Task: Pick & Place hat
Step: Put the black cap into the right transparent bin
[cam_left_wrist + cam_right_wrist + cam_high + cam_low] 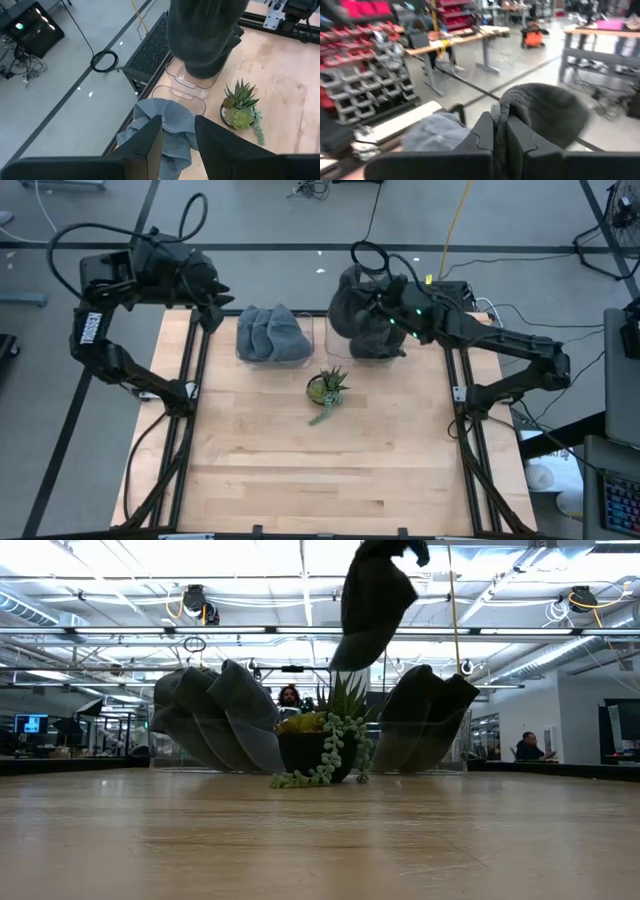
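Above the clear plastic bin (345,330) at the table's far edge, the right gripper (500,131) is pinched on a dark grey knitted hat (372,600) hanging lifted, placement pending; the left gripper (176,140) waits open.

Setting: open-plan robotics lab or workshop. Wooden worktop (330,470) stands on a grey floor crossed by loose cables (465,220). Exposed ceiling trusses and ducting (200,602) overhead. Red parts bins (350,60) on racks, workbenches (455,42), seated people at desks (527,748), monitors (30,724) behind.
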